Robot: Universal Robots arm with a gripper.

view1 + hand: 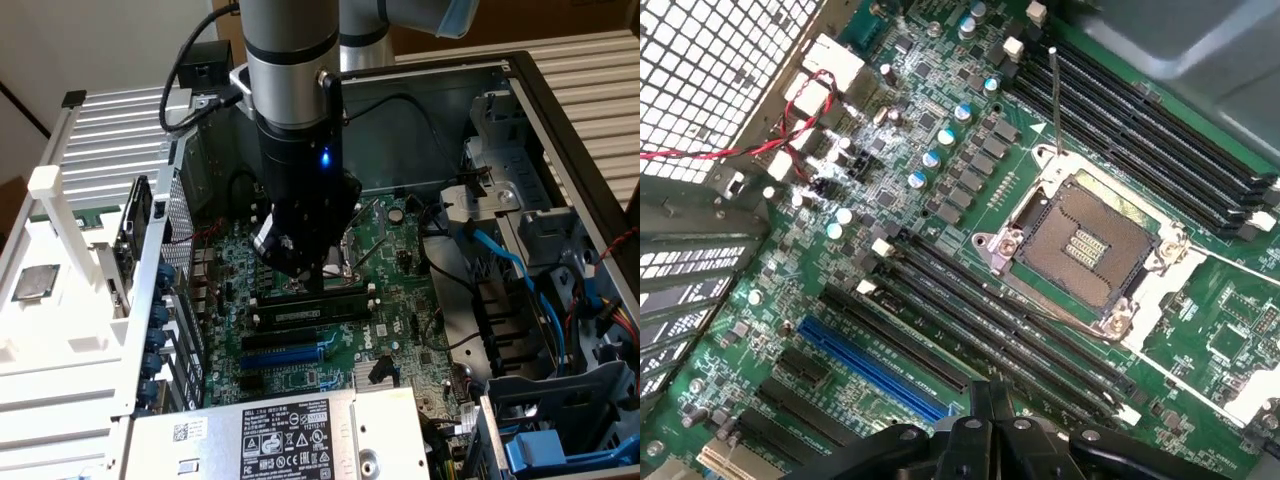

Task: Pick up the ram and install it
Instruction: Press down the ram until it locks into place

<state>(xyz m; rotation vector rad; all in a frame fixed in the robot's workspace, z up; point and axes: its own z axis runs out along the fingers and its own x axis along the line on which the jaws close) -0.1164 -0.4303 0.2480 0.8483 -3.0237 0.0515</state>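
Observation:
In the exterior view my gripper [312, 272] hangs low over the green motherboard [400, 300], just behind a bank of long black slots [300, 300]. A long narrow stick with a greenish face, which looks like the ram [310, 313], stands in one of those slots right beside the fingertips. In the wrist view the gripper [990, 395] is shut, its thin fingers pressed together with nothing between them, above the black slots [1010, 330]. There I cannot tell the ram from the slots.
An empty CPU socket [1085, 245] with its metal frame lies past the slots. A blue slot [875, 368] runs beside them. The power supply [290, 435], the case's perforated wall [190, 300], blue cables [510, 270] and a drive cage [560, 400] ring the board.

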